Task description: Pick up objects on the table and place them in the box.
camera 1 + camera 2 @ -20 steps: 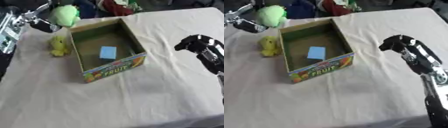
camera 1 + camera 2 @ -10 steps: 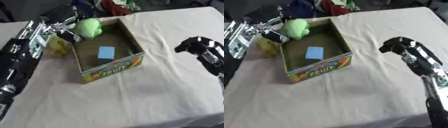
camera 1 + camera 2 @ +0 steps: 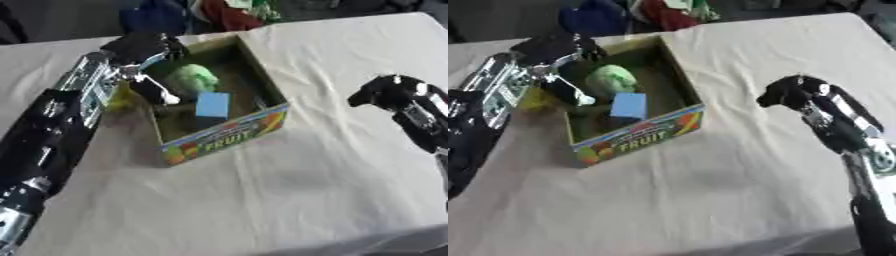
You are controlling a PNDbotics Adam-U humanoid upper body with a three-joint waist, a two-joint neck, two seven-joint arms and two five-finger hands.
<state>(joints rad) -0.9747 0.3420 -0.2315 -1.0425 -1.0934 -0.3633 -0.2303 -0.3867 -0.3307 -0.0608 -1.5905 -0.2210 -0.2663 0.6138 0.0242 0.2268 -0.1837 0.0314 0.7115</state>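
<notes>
Left eye view: left hand [image 3: 140, 47], fingers spread wide, hangs over the box [image 3: 223, 137] near the table's [image 3: 289, 190] far-left corner, green object [image 3: 194, 77] inside; right hand [image 3: 381, 92] curled empty by the right edge.

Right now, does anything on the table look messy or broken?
Nothing looks broken or spilled. The green toy and blue block sit inside the fruit box, which stands a bit askew on the cloth. A yellow toy is outside, beside the box.

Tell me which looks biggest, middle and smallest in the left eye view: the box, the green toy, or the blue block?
1. The box, easily the biggest.
2. The green toy.
3. The blue block, though it looks nearly the toy's size, so those two are close.
</notes>
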